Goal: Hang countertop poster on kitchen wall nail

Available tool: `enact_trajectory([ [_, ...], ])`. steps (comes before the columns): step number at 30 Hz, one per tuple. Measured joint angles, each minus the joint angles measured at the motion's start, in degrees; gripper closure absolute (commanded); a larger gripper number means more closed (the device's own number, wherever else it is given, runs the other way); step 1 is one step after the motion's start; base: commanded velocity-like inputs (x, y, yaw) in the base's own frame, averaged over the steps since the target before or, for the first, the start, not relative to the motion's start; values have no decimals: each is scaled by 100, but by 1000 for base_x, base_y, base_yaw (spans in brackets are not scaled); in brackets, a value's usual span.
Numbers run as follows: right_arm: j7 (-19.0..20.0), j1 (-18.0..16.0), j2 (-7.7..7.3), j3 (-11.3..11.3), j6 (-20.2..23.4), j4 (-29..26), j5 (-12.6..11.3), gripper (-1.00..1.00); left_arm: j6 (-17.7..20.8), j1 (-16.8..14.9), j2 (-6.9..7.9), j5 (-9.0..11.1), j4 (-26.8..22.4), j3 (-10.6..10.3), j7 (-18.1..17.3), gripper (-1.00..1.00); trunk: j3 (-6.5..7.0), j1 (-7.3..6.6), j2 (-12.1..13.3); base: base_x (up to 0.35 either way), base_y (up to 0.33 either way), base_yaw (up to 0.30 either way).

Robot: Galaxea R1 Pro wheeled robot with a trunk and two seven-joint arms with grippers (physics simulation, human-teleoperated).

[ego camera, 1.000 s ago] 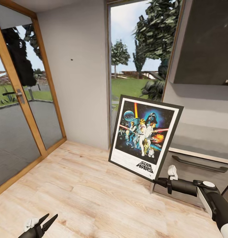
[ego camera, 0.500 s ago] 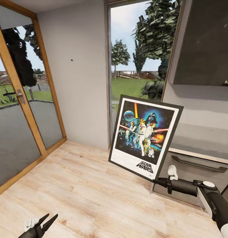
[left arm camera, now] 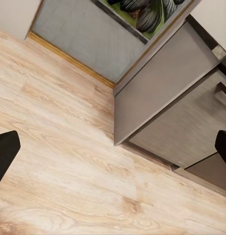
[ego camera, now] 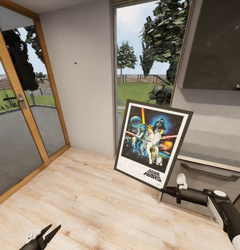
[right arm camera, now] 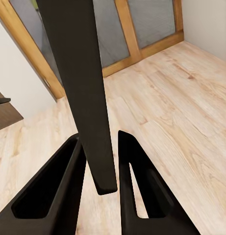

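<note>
Right of the wall nail (ego camera: 75,63), the poster (ego camera: 152,142) is being held tilted above the floor (ego camera: 88,201), pinched at its lower corner by the right gripper (ego camera: 163,189); left gripper (ego camera: 50,233) is being kept spread, unladen.

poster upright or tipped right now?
Tipped: the poster leans rightward at the top, with the right gripper clamping its bottom corner.

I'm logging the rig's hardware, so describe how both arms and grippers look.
The right arm has a glossy black forearm, a white shell near the elbow and a small white block near the wrist. The right gripper has two matte black, tapered, hollowed fingers. The left gripper has slim, pointed black fingers, with a white piece behind them.
</note>
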Motion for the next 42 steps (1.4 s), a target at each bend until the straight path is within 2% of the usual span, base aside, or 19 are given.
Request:
enact_trajectory([
  [11, -1, -1, 1, 3, 0, 2, -3, 100, 0, 1, -1, 1, -1, 0, -3, -100, 0, -2, -1, 159, 135, 27],
  [24, -1, -2, -1, 4, 0, 4, -2, 100, 0, 2, 2, 2, -2, 0, -4, -100, 0, -2, -1, 246, 237, 256],
  [42, -1, 0, 0, -5, 1, 2, -3, 100, 0, 0, 2, 1, -2, -1, -3, -100, 0, -3, -1, 253, 248, 18],
])
